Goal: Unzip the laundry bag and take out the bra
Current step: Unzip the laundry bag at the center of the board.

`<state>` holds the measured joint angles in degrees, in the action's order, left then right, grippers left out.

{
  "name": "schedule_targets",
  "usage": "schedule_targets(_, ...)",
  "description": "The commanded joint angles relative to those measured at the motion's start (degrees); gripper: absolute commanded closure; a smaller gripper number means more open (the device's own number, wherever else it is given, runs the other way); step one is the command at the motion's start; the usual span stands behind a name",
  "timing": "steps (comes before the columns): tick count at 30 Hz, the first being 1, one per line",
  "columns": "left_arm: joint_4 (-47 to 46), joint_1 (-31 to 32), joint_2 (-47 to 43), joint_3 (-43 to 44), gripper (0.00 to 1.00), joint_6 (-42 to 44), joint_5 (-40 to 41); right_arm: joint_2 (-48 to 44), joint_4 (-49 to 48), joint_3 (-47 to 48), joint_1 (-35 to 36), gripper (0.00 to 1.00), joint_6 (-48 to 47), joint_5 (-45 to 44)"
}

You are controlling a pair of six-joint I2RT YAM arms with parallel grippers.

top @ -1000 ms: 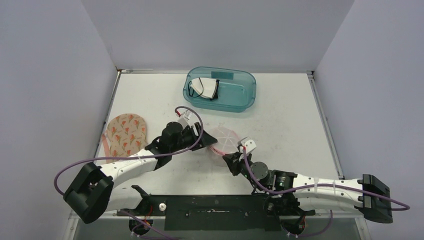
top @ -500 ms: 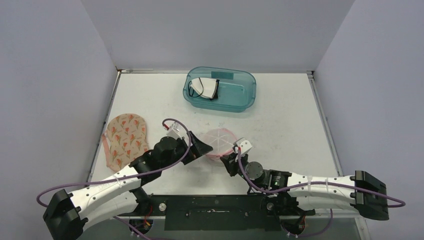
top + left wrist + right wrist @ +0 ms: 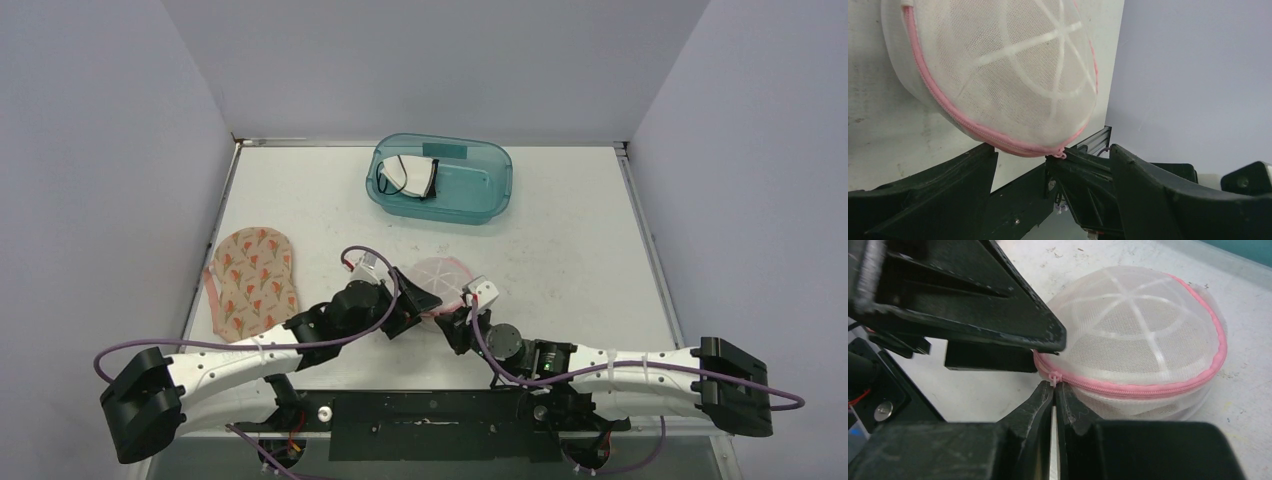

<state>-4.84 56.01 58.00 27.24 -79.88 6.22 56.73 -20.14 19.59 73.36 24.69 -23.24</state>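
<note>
- right gripper pinched tight on the zipper pull of the laundry bag
- left gripper spread wide, just beside the bag's zipped edge

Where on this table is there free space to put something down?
Free: right side, between laundry bag and right wall; far left corner, between teal bin and floral cloth. Crowded: near middle, where left gripper and right gripper meet at the zipper pull.

Robot lab test cell. White counter boxed in by plain grey walls; left arm, right arm bolted to black rail.
</note>
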Motion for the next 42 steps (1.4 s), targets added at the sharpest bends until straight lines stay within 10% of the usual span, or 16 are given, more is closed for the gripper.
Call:
schedule_targets(1, -7.8, 0.7, 2.4, 0.2, 0.22, -2.9, 1.5, -1.8, -6.4, -0.5, 0.9, 0.95, 2.4, 0.1)
schedule_targets(23, -7.9, 0.0, 2.5, -2.0, 1.0, -3.3, 6.6, -7.7, 0.7, -2.3, 1.6, 0.95, 2.7, -5.5)
schedule_targets(42, -11.9, -7.7, 3.9, 2.8, 1.0, 11.5, -6.9, -16.4, 9.3, -1.7, 1.6, 0.95, -0.2, -9.8)
